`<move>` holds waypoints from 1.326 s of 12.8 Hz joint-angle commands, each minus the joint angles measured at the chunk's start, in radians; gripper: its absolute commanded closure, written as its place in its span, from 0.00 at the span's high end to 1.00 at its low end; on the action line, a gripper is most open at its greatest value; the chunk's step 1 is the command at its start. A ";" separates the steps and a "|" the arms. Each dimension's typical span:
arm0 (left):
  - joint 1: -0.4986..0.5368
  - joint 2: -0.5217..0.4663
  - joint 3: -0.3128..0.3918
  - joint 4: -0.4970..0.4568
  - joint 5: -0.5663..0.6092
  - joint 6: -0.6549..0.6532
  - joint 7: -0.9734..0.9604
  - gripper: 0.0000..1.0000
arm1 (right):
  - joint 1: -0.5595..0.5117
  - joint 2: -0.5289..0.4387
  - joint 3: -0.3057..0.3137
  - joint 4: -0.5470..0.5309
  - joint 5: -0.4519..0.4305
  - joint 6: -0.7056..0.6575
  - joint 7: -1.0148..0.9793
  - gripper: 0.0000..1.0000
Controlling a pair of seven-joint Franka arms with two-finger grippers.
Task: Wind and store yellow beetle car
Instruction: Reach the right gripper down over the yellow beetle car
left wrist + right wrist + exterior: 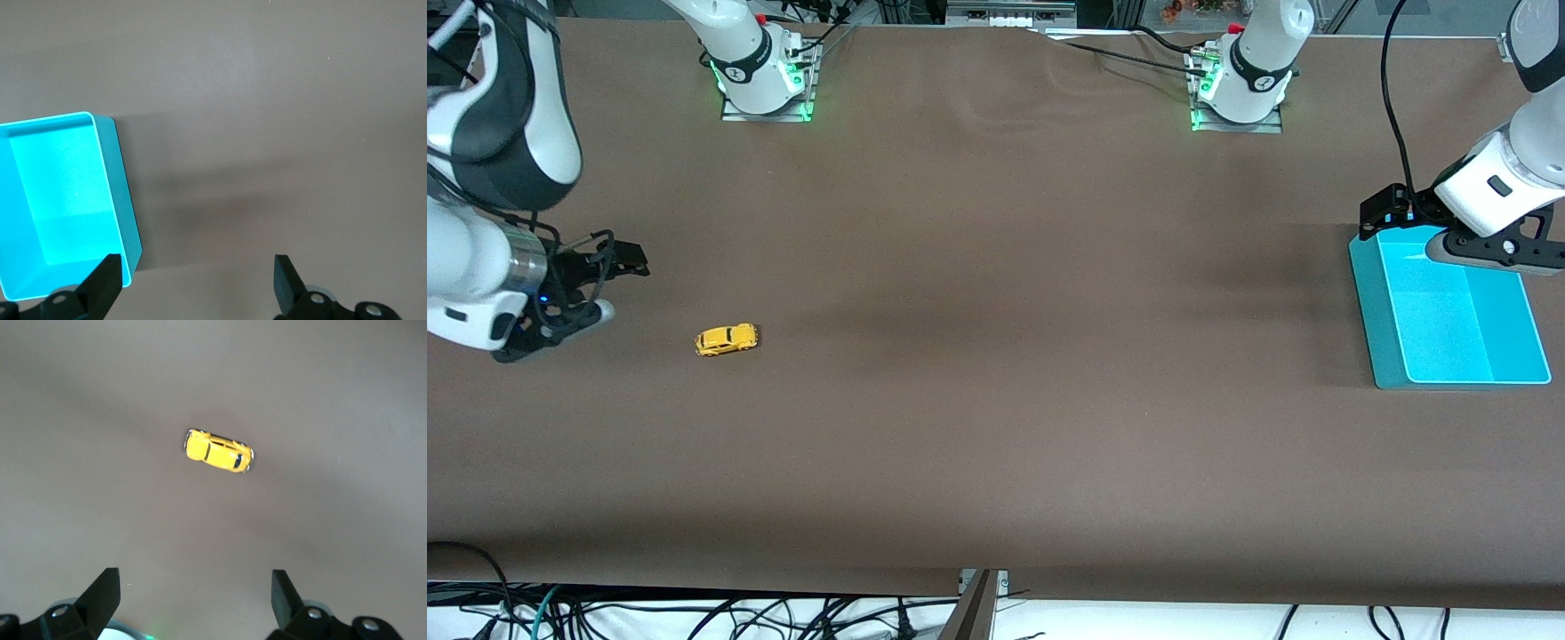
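Yellow beetle car (727, 340) sits untouched (on its wheels).

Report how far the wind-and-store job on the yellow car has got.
Nothing looks done yet. The yellow beetle car sits untouched on the table toward the right arm's end, and the turquoise bin at the left arm's end holds nothing. In hand: the right gripper hangs open above the table close to the car; the left gripper waits open by the bin's edge. Left: grasp, wind, store.
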 commanded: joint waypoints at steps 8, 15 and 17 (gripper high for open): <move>0.003 -0.016 -0.001 -0.018 0.010 0.004 0.009 1.00 | -0.005 0.089 0.001 -0.133 -0.008 0.262 -0.663 1.00; 0.003 -0.015 -0.001 -0.018 0.010 0.004 0.009 1.00 | -0.005 0.055 0.003 -0.406 -0.003 0.614 -0.910 1.00; 0.003 -0.015 -0.001 -0.018 0.010 0.004 0.009 1.00 | -0.005 0.057 0.003 -0.457 -0.002 0.698 -0.968 1.00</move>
